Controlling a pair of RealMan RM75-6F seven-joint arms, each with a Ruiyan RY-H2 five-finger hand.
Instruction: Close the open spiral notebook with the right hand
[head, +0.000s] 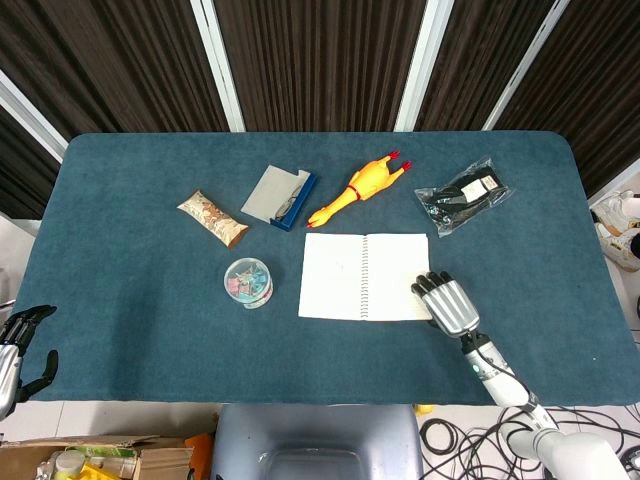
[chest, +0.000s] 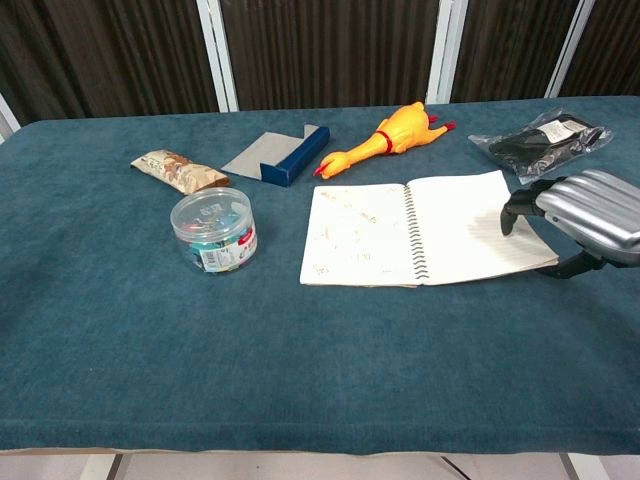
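Note:
The open spiral notebook (head: 360, 277) (chest: 400, 235) lies at mid-table, white pages up, its wire spine running front to back. My right hand (head: 450, 303) (chest: 585, 205) is at the notebook's right edge. Its dark fingertips (chest: 512, 212) curl over the right-hand page, and the thumb sits lower, under the edge. That right side stands a little off the cloth, tilted up, while the left page lies flat. My left hand (head: 22, 345) hangs off the table's near left corner, fingers apart, holding nothing.
A yellow rubber chicken (head: 360, 185) and a blue box (head: 283, 196) lie just behind the notebook. A black item in a clear bag (head: 462, 193) is at the back right. A clear tub (head: 249, 282) and a snack bar (head: 212, 218) sit to the left.

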